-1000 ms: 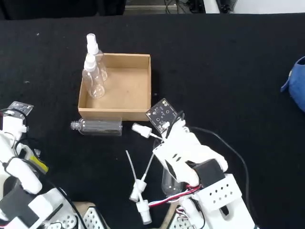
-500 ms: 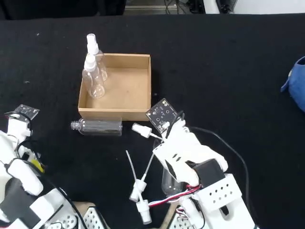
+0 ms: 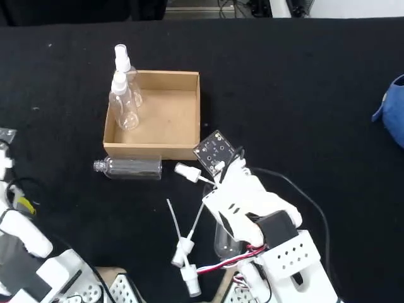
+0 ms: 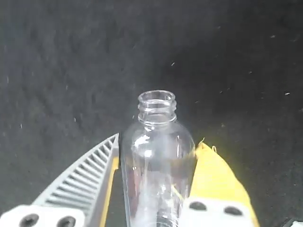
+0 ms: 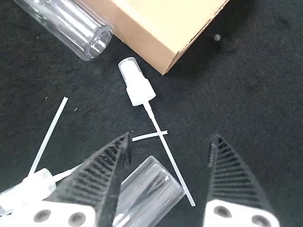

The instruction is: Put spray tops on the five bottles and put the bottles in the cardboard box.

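Worktop black, lint-flecked. Cardboard box tan. Bottles clear; spray tops white. Blue object, right frame edge.

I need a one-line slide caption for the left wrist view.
Left gripper holds an uncapped clear bottle over the black table.

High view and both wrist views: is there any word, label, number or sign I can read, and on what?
None readable. The brown cardboard box and the clear plastic bottle lying beside it show no print; any marks on the dark square board on the right arm are too small to read.
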Controlling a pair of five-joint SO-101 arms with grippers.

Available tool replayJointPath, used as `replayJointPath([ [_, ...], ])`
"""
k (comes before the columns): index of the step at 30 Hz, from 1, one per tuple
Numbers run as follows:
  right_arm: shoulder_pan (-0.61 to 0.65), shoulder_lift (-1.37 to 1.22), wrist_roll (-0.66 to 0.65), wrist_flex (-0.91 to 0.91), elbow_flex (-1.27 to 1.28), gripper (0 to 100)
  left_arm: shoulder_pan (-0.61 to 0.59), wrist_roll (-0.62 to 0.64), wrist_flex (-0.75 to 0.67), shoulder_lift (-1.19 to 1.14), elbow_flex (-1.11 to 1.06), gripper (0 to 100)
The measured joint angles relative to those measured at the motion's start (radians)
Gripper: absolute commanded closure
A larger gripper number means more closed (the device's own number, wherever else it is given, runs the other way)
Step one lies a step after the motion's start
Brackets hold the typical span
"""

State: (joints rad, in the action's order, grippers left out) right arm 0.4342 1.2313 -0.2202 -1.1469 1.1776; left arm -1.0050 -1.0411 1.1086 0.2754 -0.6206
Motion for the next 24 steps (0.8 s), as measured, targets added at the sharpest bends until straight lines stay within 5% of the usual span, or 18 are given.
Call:
replayJointPath([
  [4, 0.0, 0.0, 0.0, 0.0, 0.0, 78.5, -0.008, 0.094, 0.0, 0.083, -0.002, 97],
  [11, 0.0, 0.0, 0.0, 0.0, -0.014, 97.2, 0.069, 0.338, -0.018, 0.315, -0.1, 97],
  [18, -0.034, 0.0, -0.091, -0.066, -0.135, 97.1, 0.196, 0.58, -0.044, 0.399, -0.141, 97],
  [24, -0.118, -0.051, -0.146, -0.239, -0.316, 86.4, 0.209, 0.729, -0.074, 0.4, -0.152, 97],
])
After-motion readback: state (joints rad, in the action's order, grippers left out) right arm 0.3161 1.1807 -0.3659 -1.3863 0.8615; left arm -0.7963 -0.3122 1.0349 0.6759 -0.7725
